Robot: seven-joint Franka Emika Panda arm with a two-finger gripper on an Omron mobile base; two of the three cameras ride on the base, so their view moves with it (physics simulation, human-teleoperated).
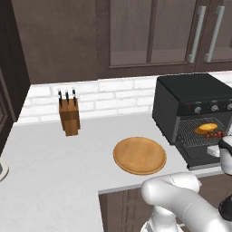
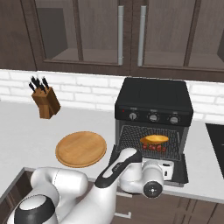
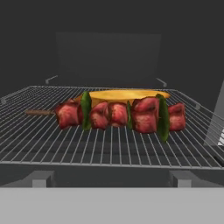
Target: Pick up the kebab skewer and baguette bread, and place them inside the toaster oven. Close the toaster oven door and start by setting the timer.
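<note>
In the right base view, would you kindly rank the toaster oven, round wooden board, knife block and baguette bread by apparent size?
1. toaster oven
2. round wooden board
3. knife block
4. baguette bread

The knife block stands farther back, so its rank is less sure.

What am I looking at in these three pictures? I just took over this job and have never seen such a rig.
A white robot arm on a driving base works at a kitchen counter. Two pictures come from cameras behind the arm, left and right; the third looks out from its hand. The toaster oven stands open, its door dropped flat. On its wire rack lie the kebab skewer and, behind it, the baguette bread. A round wooden board and a knife block sit on the counter. The gripper holds nothing; its jaws are open.
</note>
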